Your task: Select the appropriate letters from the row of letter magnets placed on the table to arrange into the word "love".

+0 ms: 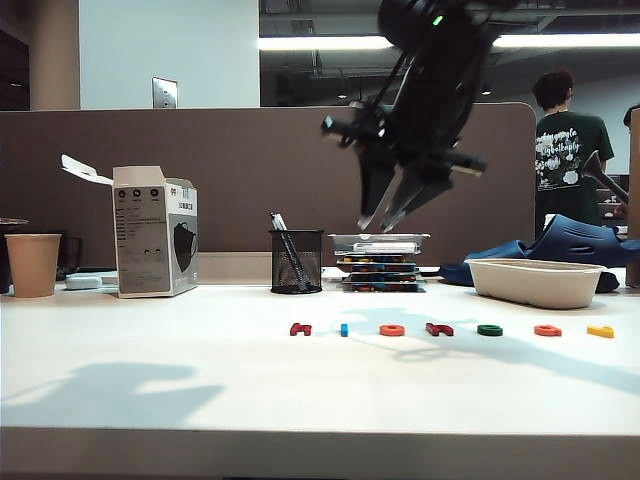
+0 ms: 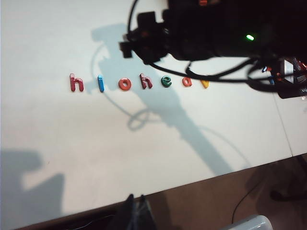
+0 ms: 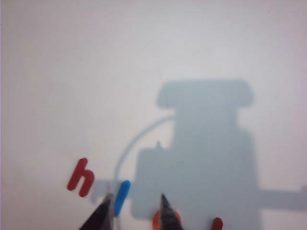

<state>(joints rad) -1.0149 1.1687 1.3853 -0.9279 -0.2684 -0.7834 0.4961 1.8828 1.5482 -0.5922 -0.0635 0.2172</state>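
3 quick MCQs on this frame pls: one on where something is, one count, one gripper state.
1. Where is the blue letter in the row?
A. Second from the exterior view's left
B. At the right end
C. In the white tray

2. How many letters lie in the row?
A. Four
B. Seven
C. Ten

3. How is the right gripper?
A. Shut on the yellow letter
B. Open, holding nothing
C. Resting inside the pen cup

Answers:
1 A, it lies between a dark red letter and an orange ring.
2 B, the left wrist view shows seven.
3 B, its fingertips stand apart above the table, nothing between them.
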